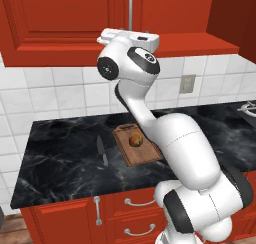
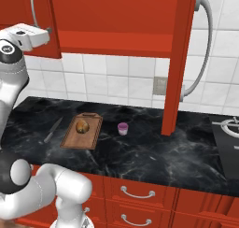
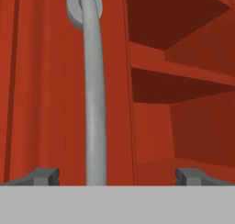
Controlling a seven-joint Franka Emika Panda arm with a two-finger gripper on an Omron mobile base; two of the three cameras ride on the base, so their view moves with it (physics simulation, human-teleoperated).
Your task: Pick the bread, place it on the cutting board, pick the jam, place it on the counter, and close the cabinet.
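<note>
Cabinet (image 3: 50, 81) handle (image 3: 94, 103) between wide-open end effector (image 3: 117, 175).

wooden cutting board (image 2: 83, 131), glossy marble counter (image 2: 154, 152)

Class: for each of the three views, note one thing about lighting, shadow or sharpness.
Left base view: even, flat light. Right base view: dim shading under the cabinet, everything sharp. Hand view: the silver handle looks slightly soft up close, shelves shaded dark.
</note>
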